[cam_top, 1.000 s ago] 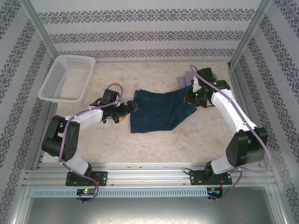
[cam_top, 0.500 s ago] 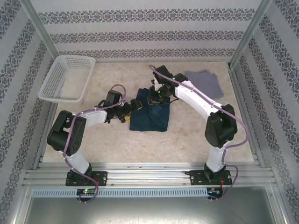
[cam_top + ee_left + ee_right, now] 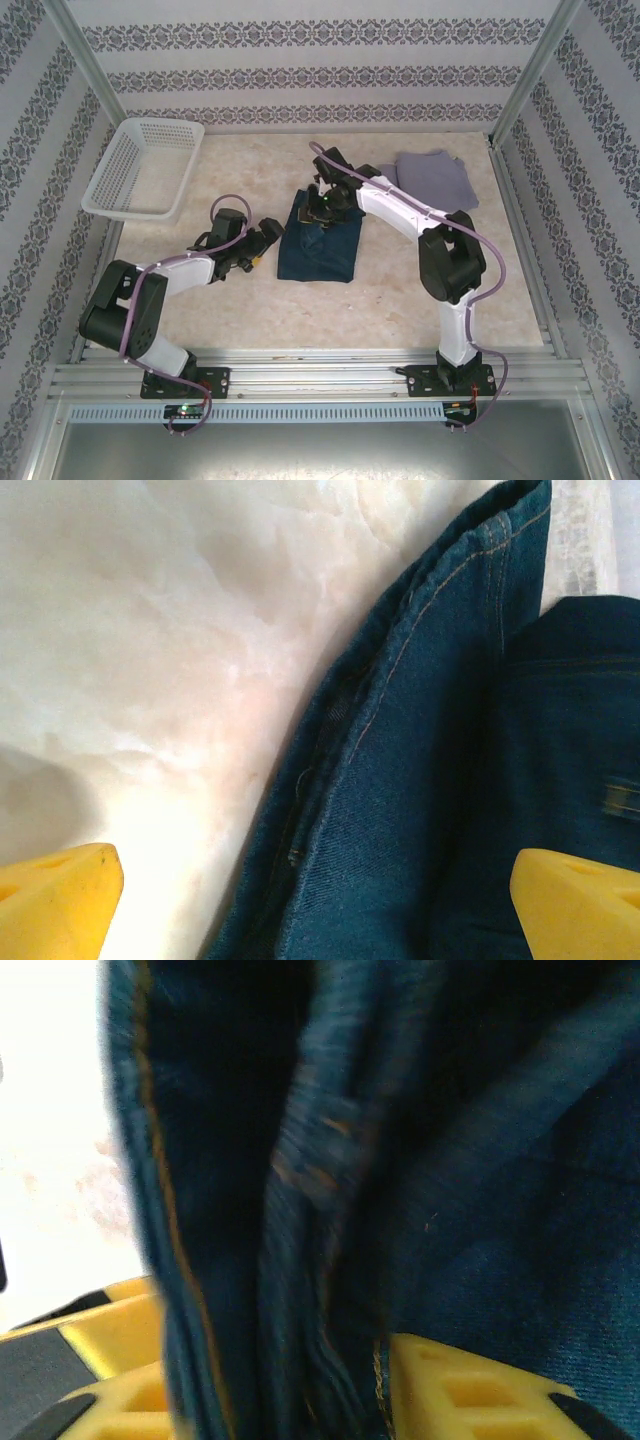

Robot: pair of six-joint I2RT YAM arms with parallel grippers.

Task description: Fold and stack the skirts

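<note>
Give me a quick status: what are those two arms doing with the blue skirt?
Left end effector open at edge of denim skirt. Right end effector straddling its top fold, grip unclear. Grey skirt far right. Basket clear of work.

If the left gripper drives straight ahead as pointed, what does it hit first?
Likely the folded dark blue denim skirt: the open left gripper points at its left edge. The gap between them is hard to judge.

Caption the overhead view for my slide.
Right hand at far edge of the folded denim skirt, left hand open beside it; grey skirt at back right, white basket far left.
</note>
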